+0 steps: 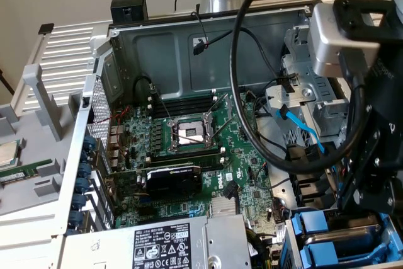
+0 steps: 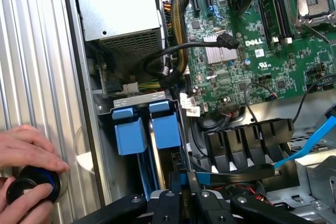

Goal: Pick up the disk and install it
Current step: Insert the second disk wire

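The end effector [image 2: 185, 195] stands over the drive bay [image 2: 140, 99] of the open computer case [image 1: 189, 42], its fingers [image 2: 192, 190] drawn close together with no disk between them. Two blue drive trays [image 2: 147, 129] sit just beyond the end effector. A person's hand [image 2: 29, 153] rests on a black knob [image 2: 31, 188] outside the case wall.
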Robot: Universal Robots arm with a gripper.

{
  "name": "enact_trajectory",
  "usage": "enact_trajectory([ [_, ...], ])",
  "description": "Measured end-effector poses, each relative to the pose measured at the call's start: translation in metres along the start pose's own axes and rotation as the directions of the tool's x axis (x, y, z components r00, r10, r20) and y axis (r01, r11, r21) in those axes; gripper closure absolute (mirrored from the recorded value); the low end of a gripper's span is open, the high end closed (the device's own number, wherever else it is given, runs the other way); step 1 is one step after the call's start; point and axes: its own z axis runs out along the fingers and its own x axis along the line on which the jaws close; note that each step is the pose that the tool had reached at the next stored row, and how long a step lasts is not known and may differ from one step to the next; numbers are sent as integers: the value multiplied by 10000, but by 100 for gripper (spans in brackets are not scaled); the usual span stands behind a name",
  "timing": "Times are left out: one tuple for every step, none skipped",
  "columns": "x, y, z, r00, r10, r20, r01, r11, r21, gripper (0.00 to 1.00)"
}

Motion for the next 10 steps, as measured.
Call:
enact_trajectory([
  [0,0,1,10000,-17,0,17,10000,-1,84],
  [-1,0,2,10000,-42,1,42,10000,-2,84],
  [-1,0,2,10000,-76,-1,76,10000,-2,84],
  [-1,0,3,9999,-116,-2,116,9999,-3,84],
  [-1,0,3,9999,-172,-4,172,9999,-3,84],
  [-2,0,3,9997,-232,-8,232,9997,-3,84],
  [-3,1,3,9995,-300,-11,300,9995,-3,84],
  [-5,1,3,9993,-369,-14,369,9993,-3,84],
  [-6,1,3,9990,-444,-19,444,9990,-3,84],
  [-6,1,3,9987,-514,-23,514,9987,-4,84],
])
